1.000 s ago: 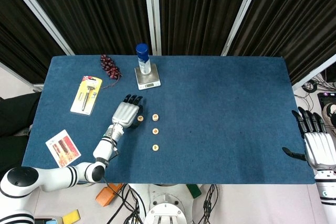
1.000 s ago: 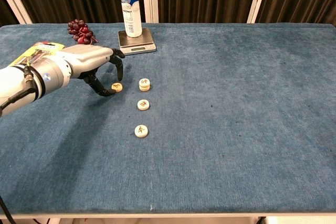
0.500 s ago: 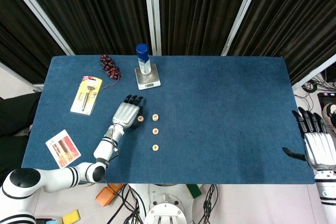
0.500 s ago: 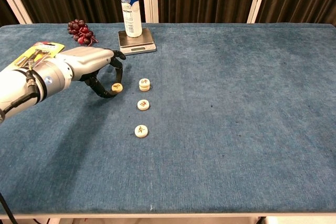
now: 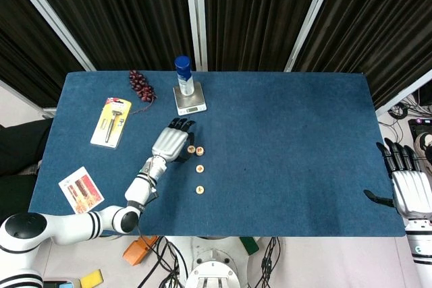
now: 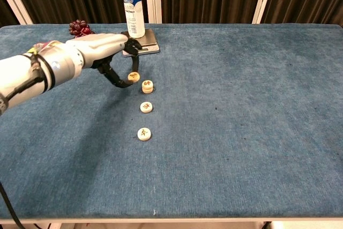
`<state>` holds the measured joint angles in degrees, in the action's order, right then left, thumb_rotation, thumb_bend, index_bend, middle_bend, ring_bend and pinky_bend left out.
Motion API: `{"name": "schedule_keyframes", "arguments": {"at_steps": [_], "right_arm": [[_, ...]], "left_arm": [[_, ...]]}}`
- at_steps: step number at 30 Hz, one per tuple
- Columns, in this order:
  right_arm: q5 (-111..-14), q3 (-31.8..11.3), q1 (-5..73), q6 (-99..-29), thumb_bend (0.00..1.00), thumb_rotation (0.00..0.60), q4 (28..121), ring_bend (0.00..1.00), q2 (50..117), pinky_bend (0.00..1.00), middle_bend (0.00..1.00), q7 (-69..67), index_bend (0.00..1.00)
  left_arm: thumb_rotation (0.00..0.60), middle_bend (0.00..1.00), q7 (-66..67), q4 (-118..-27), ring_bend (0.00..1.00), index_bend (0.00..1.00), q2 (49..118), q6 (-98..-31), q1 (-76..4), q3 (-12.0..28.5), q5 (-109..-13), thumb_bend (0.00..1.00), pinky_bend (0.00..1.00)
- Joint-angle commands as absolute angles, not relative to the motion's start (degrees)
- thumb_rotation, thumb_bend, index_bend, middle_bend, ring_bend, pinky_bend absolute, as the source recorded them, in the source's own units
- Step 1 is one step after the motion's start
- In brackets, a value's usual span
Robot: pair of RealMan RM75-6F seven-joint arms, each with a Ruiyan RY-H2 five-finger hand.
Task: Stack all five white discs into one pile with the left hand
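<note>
My left hand [image 5: 171, 144] [image 6: 99, 53] pinches a white disc [image 5: 192, 148] [image 6: 133, 76] between thumb and a finger, lifted just off the blue table [image 5: 290, 146]. It hangs close to the left of a short pile of two discs [image 5: 200, 154] [image 6: 147, 86]. Nearer the front edge, two single discs lie flat in a line: one [image 5: 200, 168] [image 6: 146, 107] and another [image 5: 200, 189] [image 6: 143, 133]. My right hand [image 5: 407, 187] rests open at the table's right edge, far from the discs.
A blue-capped bottle [image 5: 183, 75] [image 6: 132, 4] stands on a small scale [image 5: 190, 100] [image 6: 140, 43] behind the discs. Dark grapes [image 5: 141, 85] [image 6: 80, 27], a yellow packaged tool [image 5: 111, 121] and a card [image 5: 81, 190] lie at the left.
The left hand has lifted the disc off the cloth and carried it right and away from me, up beside the pile of two. The right hand stayed still.
</note>
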<state>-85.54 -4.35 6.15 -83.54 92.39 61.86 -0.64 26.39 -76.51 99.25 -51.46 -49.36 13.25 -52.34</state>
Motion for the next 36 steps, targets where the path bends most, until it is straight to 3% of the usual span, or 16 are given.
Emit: {"name": "schedule_keyframes", "arguments": {"at_steps": [1,13,36], "right_arm": [[-85.4,-4.3,6.0,-83.6,0.13,0.600,92.2,0.00,61.9,0.00,0.00,-0.9,0.00],[-85.1,-4.3,5.8,-83.6,0.13,0.600,91.3,0.00,62.1,0.00,0.00,-1.8,0.00],[-85.0,-4.4,5.6,-83.6,0.13,0.600,90.8,0.00,62.3,0.00,0.00,-2.3,0.00]], "left_arm": [[0.600,0.08,29.2,-77.9,0.00,0.51,99.1,-49.9,-51.6,14.8,-48.4,0.39,0.00],[0.600,0.08,34.4,-76.7,0.00,0.50,101.1,-49.4,-55.7,14.8,-39.1,0.37,0.00],[0.600,0.08,35.0,-75.6,0.00,0.47,101.6,-50.7,-57.3,13.1,-37.2,0.35,0.00]]}}
